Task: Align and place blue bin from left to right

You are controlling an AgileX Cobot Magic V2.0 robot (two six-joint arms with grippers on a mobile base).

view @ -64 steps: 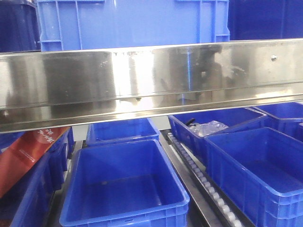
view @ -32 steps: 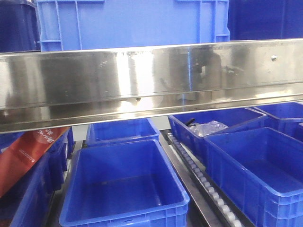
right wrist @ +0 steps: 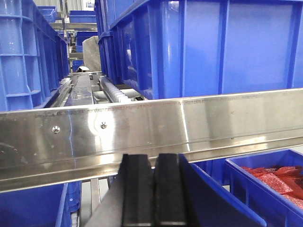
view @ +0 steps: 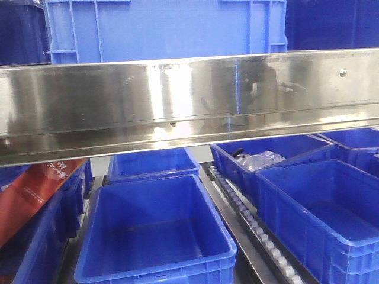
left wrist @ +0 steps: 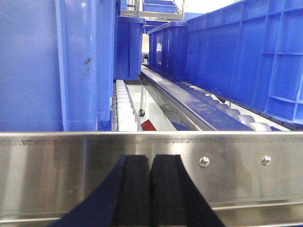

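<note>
The blue bin (view: 166,29) sits on the upper shelf just behind the steel front rail (view: 189,100). Below that rail, the left gripper (left wrist: 150,189) and right gripper (right wrist: 154,189) each have jaws pressed together, holding nothing.

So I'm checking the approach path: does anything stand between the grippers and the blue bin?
Yes. The steel rail crosses in front of the left gripper and the right gripper, both shut. The blue bin sits on the shelf just behind it.
</note>
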